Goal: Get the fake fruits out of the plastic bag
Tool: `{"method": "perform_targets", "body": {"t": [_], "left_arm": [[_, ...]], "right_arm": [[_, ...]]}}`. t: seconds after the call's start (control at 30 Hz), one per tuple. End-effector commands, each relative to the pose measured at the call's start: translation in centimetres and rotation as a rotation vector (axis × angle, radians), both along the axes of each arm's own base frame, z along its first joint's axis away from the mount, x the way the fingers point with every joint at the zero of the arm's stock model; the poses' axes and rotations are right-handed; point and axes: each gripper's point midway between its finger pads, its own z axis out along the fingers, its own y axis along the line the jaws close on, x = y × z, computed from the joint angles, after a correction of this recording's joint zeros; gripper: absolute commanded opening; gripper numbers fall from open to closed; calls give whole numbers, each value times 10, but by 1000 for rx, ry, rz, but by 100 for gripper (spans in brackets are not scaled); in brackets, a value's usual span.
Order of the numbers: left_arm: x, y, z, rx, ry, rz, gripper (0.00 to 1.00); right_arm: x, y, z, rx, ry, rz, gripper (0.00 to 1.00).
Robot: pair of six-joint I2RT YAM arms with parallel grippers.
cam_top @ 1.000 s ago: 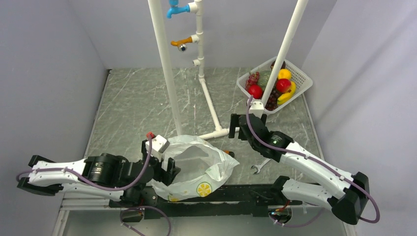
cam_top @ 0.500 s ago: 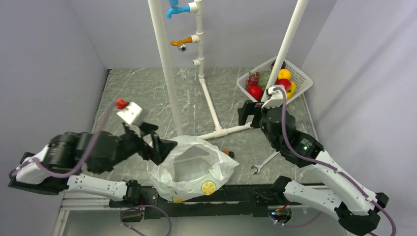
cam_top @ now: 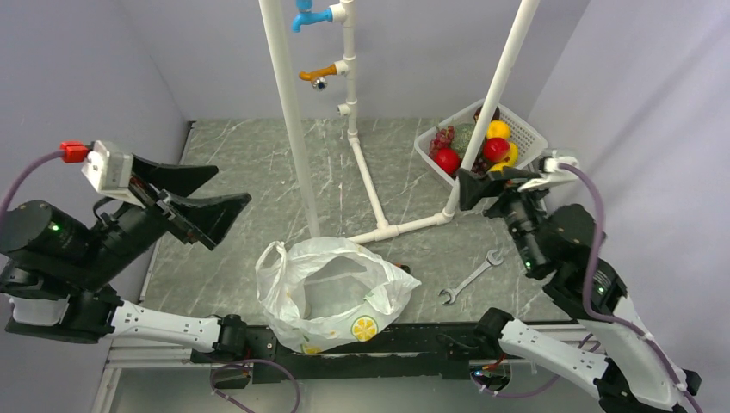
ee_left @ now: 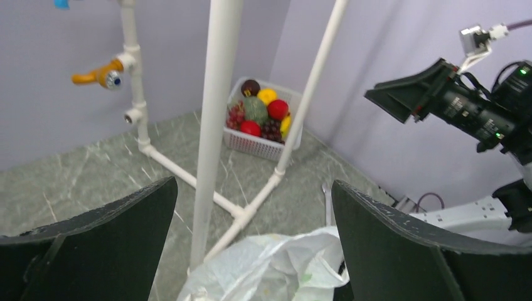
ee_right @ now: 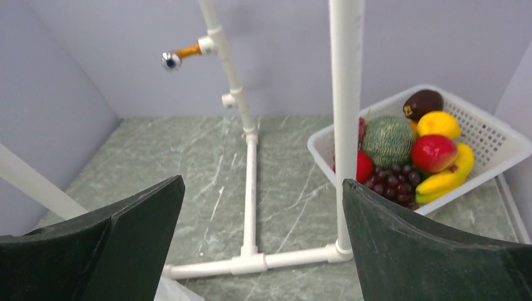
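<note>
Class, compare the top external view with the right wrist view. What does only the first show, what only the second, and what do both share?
Only top external: the wrench, the left gripper and a blue tap. Only right wrist: no extra object, but the green melon shows nearly whole beside the pipe frame. Both: the plastic bag, the white basket of fake fruits, the pipe frame, the orange tap and the open right gripper.
</note>
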Motion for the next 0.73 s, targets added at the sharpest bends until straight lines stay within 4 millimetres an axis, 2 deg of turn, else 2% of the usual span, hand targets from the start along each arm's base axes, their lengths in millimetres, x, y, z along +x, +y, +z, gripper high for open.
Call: {"method": "perform_targets", "body": {"t": [0.0,0.1,0.27,0.7], "left_arm": [[8,21,38,-102,-90,54,99],[9,28,46,-124,-122,62,99],[12,35,48,-135,-121,89,99],[12,36,40,-160,-69,85,97]], "right_arm": [[-18,-28,46,56,-136,-33,99],[-25,-39,53,73,-166,-50,100],[-27,-51,57,70,-164,-91,99],[-32,-47,62,52,-180,-47,100]]}}
